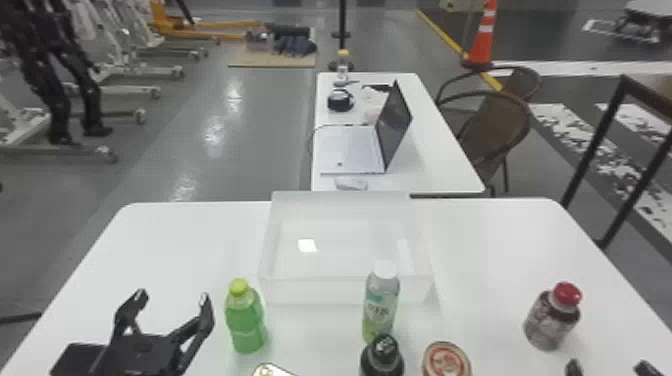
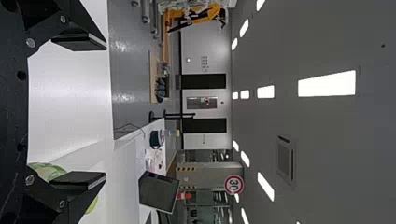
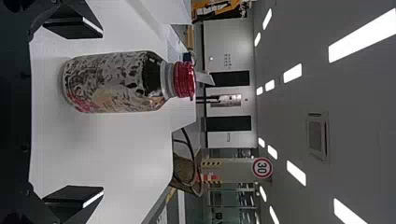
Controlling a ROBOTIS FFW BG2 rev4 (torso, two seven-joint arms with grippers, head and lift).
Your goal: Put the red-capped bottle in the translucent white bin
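White table [image 1: 165, 250], one translucent bin [image 1: 320, 291], one red-capped bottle [image 1: 550, 320]

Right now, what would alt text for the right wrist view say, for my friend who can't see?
A red-capped bottle stands upright on a white table, untouched, ahead of the open right gripper. Beyond the table is a brown chair.

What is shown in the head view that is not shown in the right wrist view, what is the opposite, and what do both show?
Head view: the green bottle, the white-capped bottle and the left gripper.

Right wrist view: the ceiling lights and a round red-rimmed sign.

Both: the red-capped bottle, the right gripper, the white table and the orange cone.
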